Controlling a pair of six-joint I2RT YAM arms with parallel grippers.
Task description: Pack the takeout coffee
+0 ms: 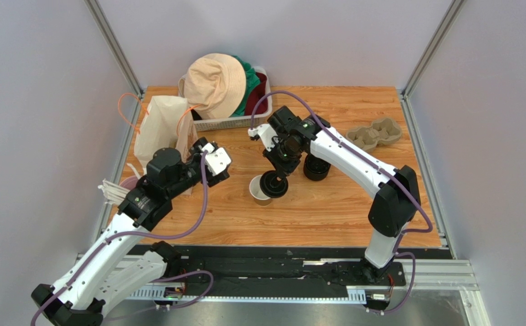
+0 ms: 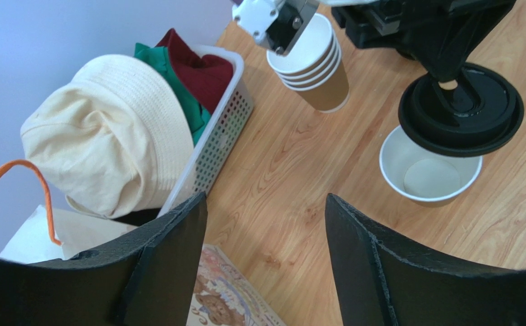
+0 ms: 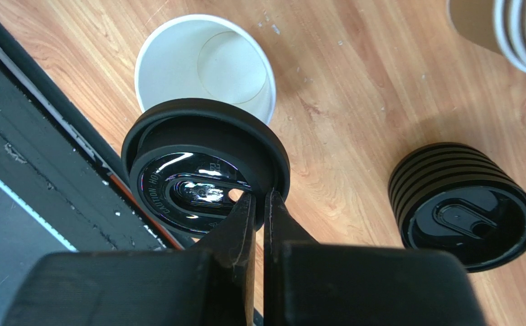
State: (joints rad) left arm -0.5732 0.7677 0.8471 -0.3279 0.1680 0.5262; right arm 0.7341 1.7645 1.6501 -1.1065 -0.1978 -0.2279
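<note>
Paper cup upright and uncapped just left of centre in the overhead view, white inside bare to the camera, nothing visible in it. Over its right edge, black lid, pinched at the rim by the right gripper, fingers closed hard on the plastic with barely a slit between them in the right wrist view. Held by the edge, likely to leave the flat of the lid free for settling onto the cup's rim. Not yet seated: in the right wrist view, lid at centre-left, cup mouth above it toward the top of the frame, only partly overlapped; whether touching the rim, impossible to tell. Judged step: capping, with a shift across the mouth needed before any pressing down. Left gripper at lower middle of its own view, jaws parted wide, gripping nothing, cup well off toward the right of that frame; probably parked aside, clear of the capping. Further out: stack of spare lids at lower right of the right wrist view, stack of cups at top centre of the left wrist view, mesh basket with a cream hat at left, white paper bag upper left in the overhead view and cardboard cup carrier upper right, presumably kept near for the packing.
</note>
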